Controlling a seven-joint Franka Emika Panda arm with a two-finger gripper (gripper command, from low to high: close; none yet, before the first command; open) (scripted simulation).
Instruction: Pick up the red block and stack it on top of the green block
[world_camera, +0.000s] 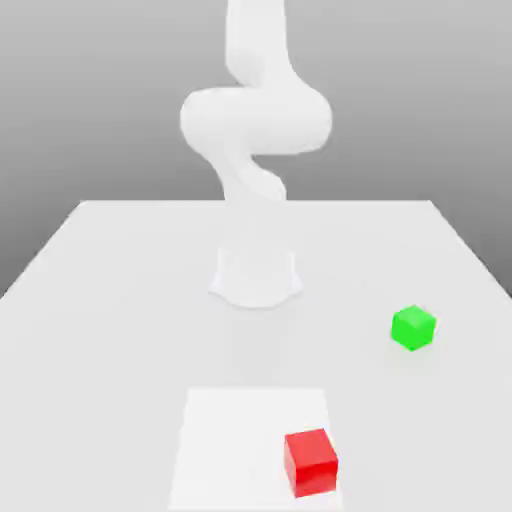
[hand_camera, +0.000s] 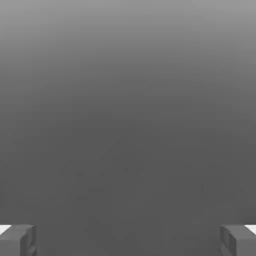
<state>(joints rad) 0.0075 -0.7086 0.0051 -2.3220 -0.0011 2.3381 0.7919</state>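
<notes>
Red and glossy, the block (world_camera: 311, 463) sits on a white square (world_camera: 235, 440) on the pale table (world_camera: 110, 350), turned slightly, its faces plain and unlettered; being a cube, it has no long axis. The gripper (hand_camera: 128, 241) has its two fingers wide apart, nothing between them. Where the red block lies from the gripper cannot be told. The green block (world_camera: 413, 328) rests well apart from the red, one corner toward the viewer.

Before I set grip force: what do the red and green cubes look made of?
Red cube: possibly plastic or painted wood; smooth, uniform color, faces differing only in shade. Green cube: likewise, crisp edges, no grain visible. Material stays open.
</notes>
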